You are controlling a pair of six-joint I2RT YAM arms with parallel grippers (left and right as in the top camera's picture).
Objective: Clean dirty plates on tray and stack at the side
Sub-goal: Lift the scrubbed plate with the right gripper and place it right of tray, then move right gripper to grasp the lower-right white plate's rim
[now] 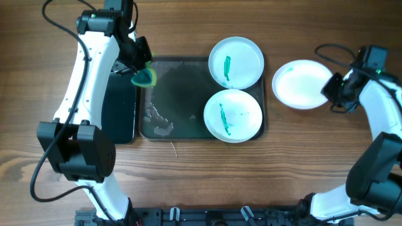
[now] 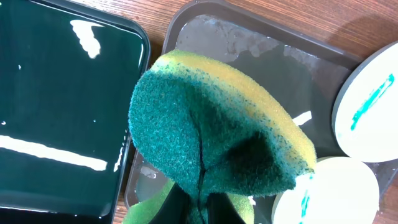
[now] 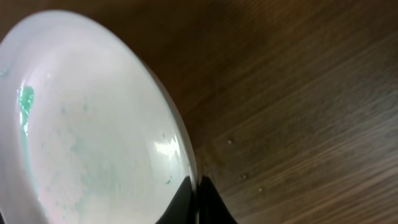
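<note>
Three plates (image 1: pixel 235 61) (two on grey tray (image 1: pixel 179 94)), one black tray (image 1: pixel 122 116), one sponge (image 1: pixel 145 76)

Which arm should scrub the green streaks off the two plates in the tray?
Left, probably. The left gripper is shut on the sponge, high over the tray. The right gripper is busy pinching a third plate's rim, out beside the tray.

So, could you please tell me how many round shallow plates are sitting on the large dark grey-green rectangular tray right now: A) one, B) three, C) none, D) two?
D: a far white plate and a near white plate, both teal-streaked, sit on the large dark grey-green tray, while the third plate is beyond its right edge, pinched at the rim by the right gripper.
</note>
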